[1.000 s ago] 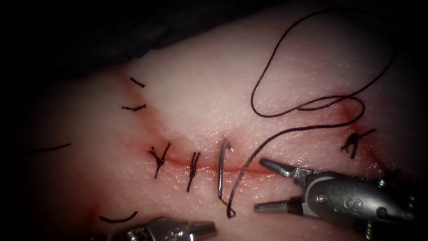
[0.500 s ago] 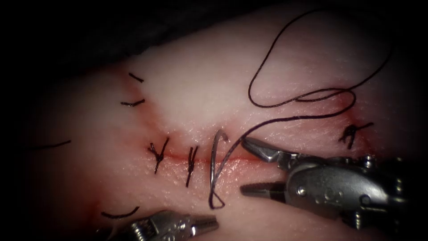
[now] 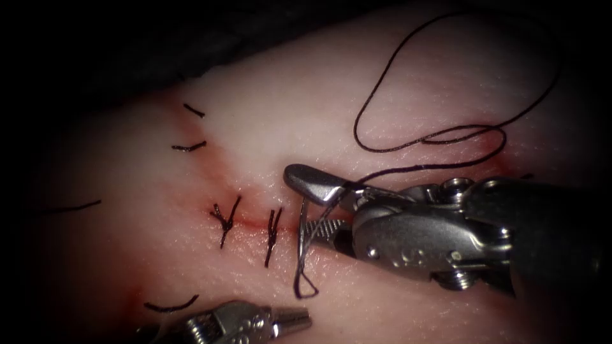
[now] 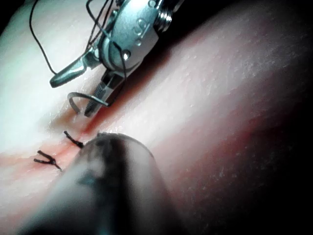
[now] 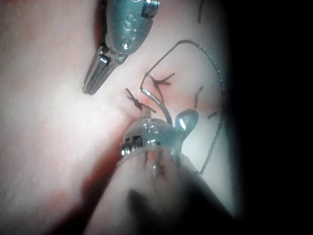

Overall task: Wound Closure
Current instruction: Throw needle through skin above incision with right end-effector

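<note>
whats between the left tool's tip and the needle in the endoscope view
Tissue and a small loop of thread, below the cut: nothing else lies between the left tool, shut on nothing, and the needle, which the right tool's open jaws straddle.

Surgical training lab: pale tissue point(image 3: 268, 114) with a stitched cut point(image 3: 255, 224), loose thread point(image 3: 382, 76), steel pincer point(image 3: 322, 207) under endoscope light.

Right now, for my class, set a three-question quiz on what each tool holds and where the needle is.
1. True or false: the left tool holds the needle.
2. The right tool's fingers are: A open around the needle; B shut on the needle; C shut on tissue.
3. Fill in: the needle lies across the ____.
Key: 1 false, it holds nothing; 2 A; 3 cut. Whether the needle enters the tissue is unclear.
</note>
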Robot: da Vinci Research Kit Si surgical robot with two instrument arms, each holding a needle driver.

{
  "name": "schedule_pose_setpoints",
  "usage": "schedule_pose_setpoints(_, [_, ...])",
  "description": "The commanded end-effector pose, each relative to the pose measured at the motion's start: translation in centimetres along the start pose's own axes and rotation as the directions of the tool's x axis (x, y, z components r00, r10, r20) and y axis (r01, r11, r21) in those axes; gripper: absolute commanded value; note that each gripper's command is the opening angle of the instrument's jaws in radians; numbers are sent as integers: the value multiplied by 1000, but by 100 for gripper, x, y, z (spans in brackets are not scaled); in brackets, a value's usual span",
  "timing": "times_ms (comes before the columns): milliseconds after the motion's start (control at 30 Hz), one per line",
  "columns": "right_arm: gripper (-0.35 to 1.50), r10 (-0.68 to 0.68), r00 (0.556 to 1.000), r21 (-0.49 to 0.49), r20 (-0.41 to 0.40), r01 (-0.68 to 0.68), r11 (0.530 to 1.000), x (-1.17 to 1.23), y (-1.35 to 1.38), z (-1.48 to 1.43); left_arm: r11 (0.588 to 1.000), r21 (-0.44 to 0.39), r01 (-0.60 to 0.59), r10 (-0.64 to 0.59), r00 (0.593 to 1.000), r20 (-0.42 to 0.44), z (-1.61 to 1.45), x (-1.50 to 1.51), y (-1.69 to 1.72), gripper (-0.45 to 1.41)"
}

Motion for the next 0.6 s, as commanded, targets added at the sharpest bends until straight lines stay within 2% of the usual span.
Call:
schedule_pose_setpoints(33, [135,-25,999,-2,-38,25,1000,4,11,12,1000,3,-1,1,1000,-3,5,7,-6,-45])
schedule_pose_setpoints(167, [135,-29,990,-3,-138,29,1000,8,15,13,1000,2,-1,2,1000,-3,5,6,-6,-45])
schedule_pose_setpoints(333, [135,-36,980,-14,-196,34,999,8,16,18,1000,2,-2,2,1000,-3,4,6,-6,-45])
schedule_pose_setpoints(400, [121,-40,975,-18,-217,37,999,6,14,20,1000,1,-2,2,1000,-3,3,6,-6,-45])
schedule_pose_setpoints(433, [82,-48,976,-8,-214,48,999,6,13,19,1000,3,-2,2,1000,-2,3,6,-6,-45])
schedule_pose_setpoints(500, [-19,-19,985,53,-172,28,998,5,10,18,1000,3,-2,2,1000,-2,3,6,-6,-45])
schedule_pose_setpoints(533, [-19,-19,985,53,-172,28,998,5,10,18,1000,3,-2,2,1000,-2,3,6,-6,-45])
schedule_pose_setpoints(567, [-35,-10,987,84,-161,24,996,4,9,18,1000,3,-2,2,1000,-2,3,6,-6,-45])
schedule_pose_setpoints(600, [-35,-7,988,99,-157,23,995,3,8,18,1000,3,-2,2,1000,-2,3,6,-6,-45])
